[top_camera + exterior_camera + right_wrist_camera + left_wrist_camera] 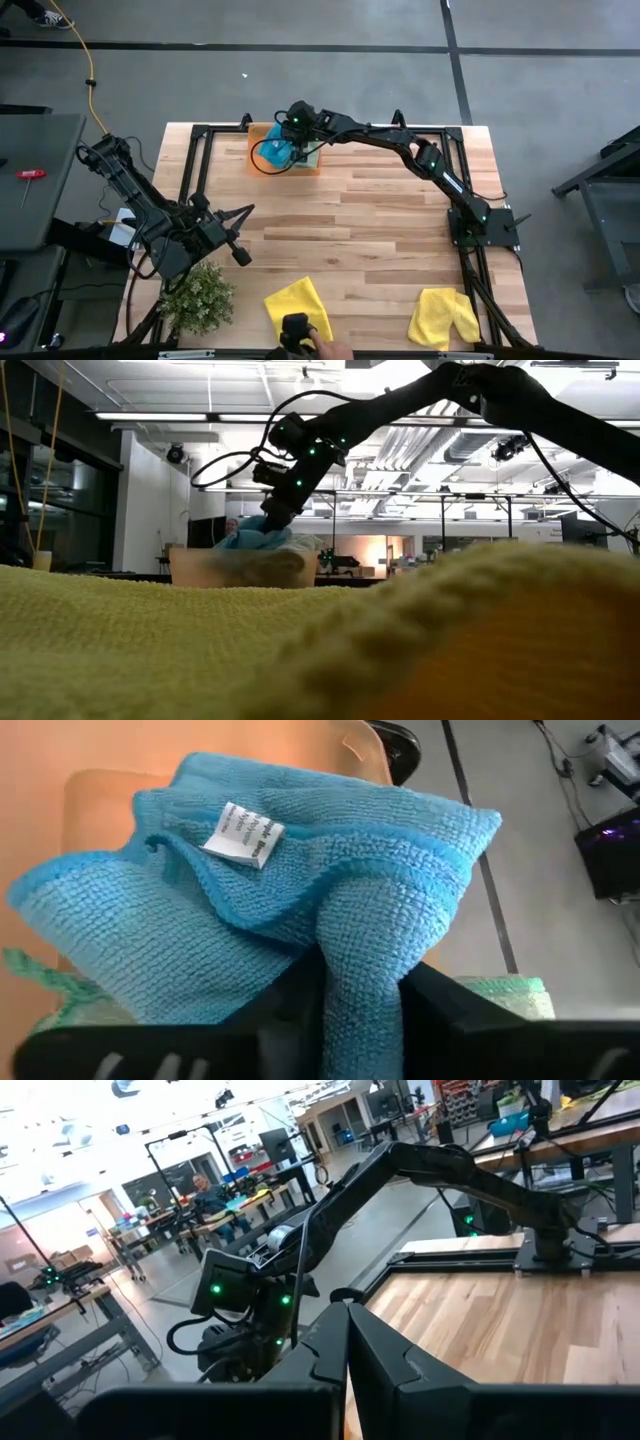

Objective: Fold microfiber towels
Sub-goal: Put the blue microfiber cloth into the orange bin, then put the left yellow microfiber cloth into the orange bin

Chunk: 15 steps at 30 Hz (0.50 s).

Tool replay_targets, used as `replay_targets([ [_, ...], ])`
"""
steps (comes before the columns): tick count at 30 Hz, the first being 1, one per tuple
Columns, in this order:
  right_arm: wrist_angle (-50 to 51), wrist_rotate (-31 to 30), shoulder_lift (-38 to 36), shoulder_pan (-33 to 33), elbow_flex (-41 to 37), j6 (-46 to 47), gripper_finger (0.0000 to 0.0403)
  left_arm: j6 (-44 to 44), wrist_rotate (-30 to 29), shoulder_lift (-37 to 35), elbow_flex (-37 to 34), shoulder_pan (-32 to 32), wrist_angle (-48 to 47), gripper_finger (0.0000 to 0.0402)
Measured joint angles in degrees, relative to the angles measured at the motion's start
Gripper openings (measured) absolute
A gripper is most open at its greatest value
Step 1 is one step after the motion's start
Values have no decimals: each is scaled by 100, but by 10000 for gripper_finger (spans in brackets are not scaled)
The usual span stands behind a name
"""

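A teal-blue microfiber towel (300,850) with a white label lies bunched on the orange tray (312,168) at the table's far edge, left of the middle. It rests on a light green towel (505,992). My right gripper (360,1010) reaches over the tray and is shut on a ridge of the teal towel (279,151). Two yellow towels (296,300) (444,318) lie flat near the table's front edge. My left gripper (243,258) hovers shut and level over the table's left side, holding nothing. My right gripper pinches a raised fold of the teal-blue towel (362,945) between its two fingers, several layers thick. The fingers slant down from above, from the table's right. The rest of the towel spreads slack on the tray and the green towel beneath it.
A small bushy green plant (197,295) stands at the front left corner. The black arm frames (470,230) run along both sides of the table. Bare wood (350,230) lies between the tray and the yellow towels. One yellow towel (200,650) fills the low view's foreground.
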State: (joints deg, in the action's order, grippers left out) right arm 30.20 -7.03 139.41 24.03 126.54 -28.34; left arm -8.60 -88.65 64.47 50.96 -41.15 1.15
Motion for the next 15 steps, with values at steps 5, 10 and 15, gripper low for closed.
replay_targets([
  [5,-131,-272,0,4,0,4,132,0,0,0,0,0,0,0],
  [10,-440,-326,0,-8,0,27,192,-2,0,0,0,0,0,0],
  [15,-465,-324,-6,-35,128,-20,224,-17,0,0,0,0,-3,0],
])
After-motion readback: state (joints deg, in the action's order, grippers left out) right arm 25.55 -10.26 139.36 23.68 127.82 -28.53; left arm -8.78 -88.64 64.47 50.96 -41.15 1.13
